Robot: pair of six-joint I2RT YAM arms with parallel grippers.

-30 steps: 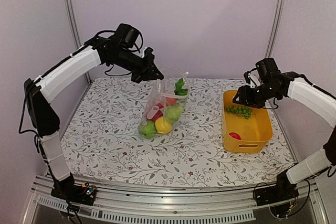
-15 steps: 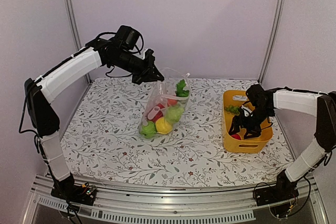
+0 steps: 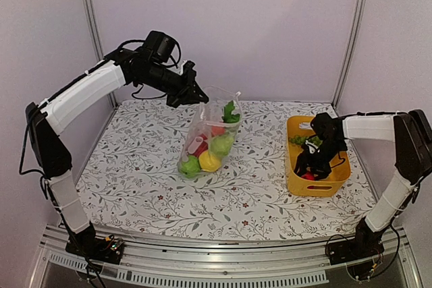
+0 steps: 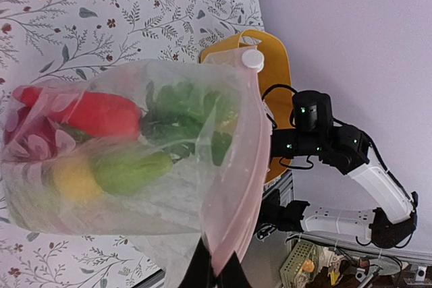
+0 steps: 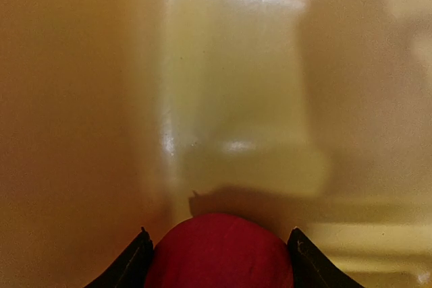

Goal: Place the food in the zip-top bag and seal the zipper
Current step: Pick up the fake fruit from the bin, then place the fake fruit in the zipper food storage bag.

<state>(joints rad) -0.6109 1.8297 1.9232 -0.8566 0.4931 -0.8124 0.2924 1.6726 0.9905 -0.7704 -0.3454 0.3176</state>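
Note:
My left gripper [image 3: 192, 96] is shut on the mouth edge of the clear zip-top bag [image 3: 210, 133] and holds it up, with the bag's bottom on the table. In the left wrist view the fingertips [image 4: 216, 271] pinch the pinkish zipper strip [image 4: 237, 180], and a white slider [image 4: 252, 59] sits at the far end. The bag holds a red carrot [image 4: 94, 114], a green piece [image 4: 128, 170] and a lemon [image 3: 209, 160]. My right gripper [image 3: 308, 170] is down in the yellow basket [image 3: 339, 166], closed on a red ball [image 5: 219, 257]. A grape bunch [image 3: 302, 141] lies at the basket's rear.
The basket's wall [image 5: 81, 99] is close on the right gripper's left. Metal frame posts [image 3: 86, 5] stand at the back corners. The flowered tablecloth [image 3: 135, 173] covers the table.
My right gripper has dropped from above the basket's rear down into the basket, around the red ball. My left gripper still holds the bag up, hardly moved.

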